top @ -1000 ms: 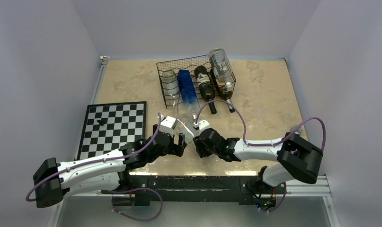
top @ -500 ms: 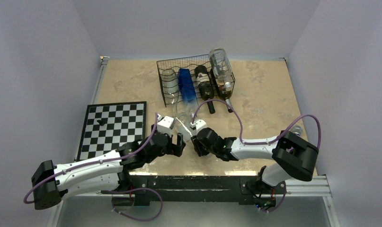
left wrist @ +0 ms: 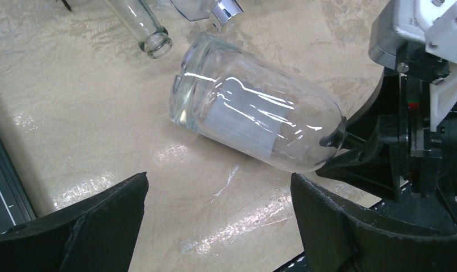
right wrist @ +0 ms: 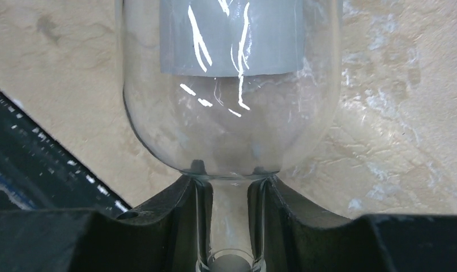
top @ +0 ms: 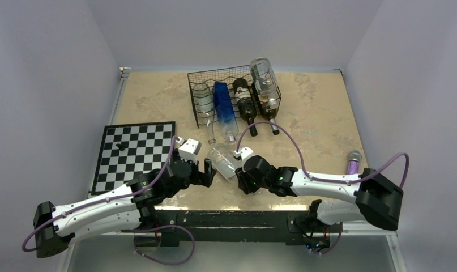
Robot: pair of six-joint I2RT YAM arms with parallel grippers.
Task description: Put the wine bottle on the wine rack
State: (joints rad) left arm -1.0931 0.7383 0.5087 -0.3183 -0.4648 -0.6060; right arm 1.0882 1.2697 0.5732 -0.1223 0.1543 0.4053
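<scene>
A clear wine bottle (top: 222,160) with a grey label lies tilted near the table's front, base pointing away from the arms. My right gripper (top: 239,173) is shut on its neck; in the right wrist view the fingers (right wrist: 169,209) clamp the neck below the bottle's shoulder (right wrist: 231,85). My left gripper (top: 206,171) is open and empty just left of the bottle. In its wrist view the bottle (left wrist: 254,116) lies beyond the spread jaws (left wrist: 219,187). The black wire wine rack (top: 214,73) stands at the back centre.
The rack holds a clear bottle (top: 202,99), a blue one (top: 223,105), dark ones (top: 247,105) and a clear one on top (top: 264,76). A chessboard (top: 136,153) lies at the left. A purple and silver object (top: 353,161) lies at the right.
My right arm has risen a little, its elbow swinging right, with the bottle's neck still in its gripper. My left gripper has shifted slightly to the left. The purple object is now uncovered.
</scene>
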